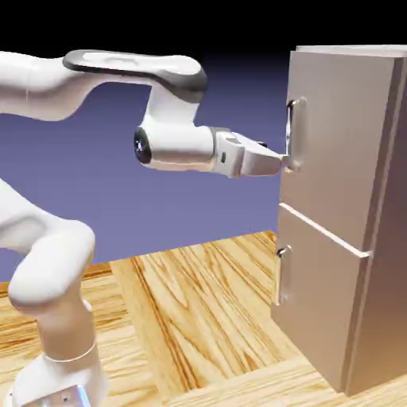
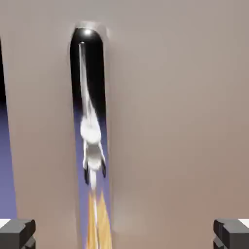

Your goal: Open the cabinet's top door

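Exterior view looks sideways across arm and cabinet (image 1: 342, 199); hand view faces its handle (image 2: 88, 112) closely.

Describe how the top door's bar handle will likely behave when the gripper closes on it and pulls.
The bar handle looks like polished metal, mirroring the arm, so probably stiff but slippery. The open gripper could slide along it. The top door seems a flat rigid panel, likely to swing as one piece without flexing.

One cabinet (image 1: 350, 207) is standing on the wooden table (image 1: 199, 310), showing two doors: one top door (image 1: 338, 135) and one lower door (image 1: 318, 298). Each is carrying one handle, making two handles. One robot arm (image 1: 119, 79) is showing, bearing one gripper (image 1: 288, 161) with two fingertips.
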`<state>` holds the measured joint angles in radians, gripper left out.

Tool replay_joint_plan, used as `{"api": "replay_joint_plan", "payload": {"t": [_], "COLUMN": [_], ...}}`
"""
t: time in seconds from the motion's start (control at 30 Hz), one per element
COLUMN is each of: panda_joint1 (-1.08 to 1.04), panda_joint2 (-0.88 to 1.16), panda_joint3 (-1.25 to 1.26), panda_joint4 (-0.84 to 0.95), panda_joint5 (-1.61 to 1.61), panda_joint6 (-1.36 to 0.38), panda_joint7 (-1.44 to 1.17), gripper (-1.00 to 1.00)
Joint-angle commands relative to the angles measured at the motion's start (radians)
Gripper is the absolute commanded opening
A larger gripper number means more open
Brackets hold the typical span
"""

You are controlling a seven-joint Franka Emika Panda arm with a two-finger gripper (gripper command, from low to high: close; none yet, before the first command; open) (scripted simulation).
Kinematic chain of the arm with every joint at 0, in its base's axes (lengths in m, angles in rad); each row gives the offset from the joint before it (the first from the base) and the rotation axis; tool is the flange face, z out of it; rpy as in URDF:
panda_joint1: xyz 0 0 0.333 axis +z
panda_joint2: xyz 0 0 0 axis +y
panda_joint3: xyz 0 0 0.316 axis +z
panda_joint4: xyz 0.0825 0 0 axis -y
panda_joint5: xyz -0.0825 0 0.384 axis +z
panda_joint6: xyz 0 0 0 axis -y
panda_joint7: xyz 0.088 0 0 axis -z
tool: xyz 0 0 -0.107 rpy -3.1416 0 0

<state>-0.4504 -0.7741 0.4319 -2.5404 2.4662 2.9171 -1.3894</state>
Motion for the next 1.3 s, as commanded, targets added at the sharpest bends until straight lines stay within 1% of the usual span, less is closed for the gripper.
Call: {"api": "replay_joint_plan", "payload": {"t": [0.0, 0.2, 0.27, 0.4, 0.43, 0.47, 0.5, 0.7, 0.9, 1.07, 1.27], "panda_joint1": [-0.008, -0.057, -0.060, -0.181, -0.182, -0.182, -0.182, 0.023, 0.167, 0.239, 0.270], "panda_joint2": [-0.004, -0.025, -0.027, 0.120, 0.120, 0.120, 0.120, 0.072, -0.001, -0.068, -0.140], "panda_joint3": [0.008, 0.053, 0.056, 0.145, 0.145, 0.145, 0.145, -0.054, -0.227, -0.355, -0.501], "panda_joint4": [0.005, 0.033, 0.035, 0.156, 0.157, 0.157, 0.157, 0.046, -0.054, -0.125, -0.187], "panda_joint5": [0.044, 0.304, 0.320, 0.378, 0.378, 0.378, 0.378, 0.122, -0.139, -0.356, -0.617], "panda_joint6": [-0.002, -0.015, -0.016, -0.058, -0.058, -0.058, -0.058, -0.127, -0.205, -0.287, -0.423], "panda_joint7": [-0.038, -0.263, -0.277, -0.341, -0.341, -0.341, -0.341, -0.196, -0.050, 0.066, 0.193], "gripper": [0.00, 0.00, 0.00, 0.00, 0.00, -1.00, -1.00, -1.00, -1.00, -1.00, -1.00]}}
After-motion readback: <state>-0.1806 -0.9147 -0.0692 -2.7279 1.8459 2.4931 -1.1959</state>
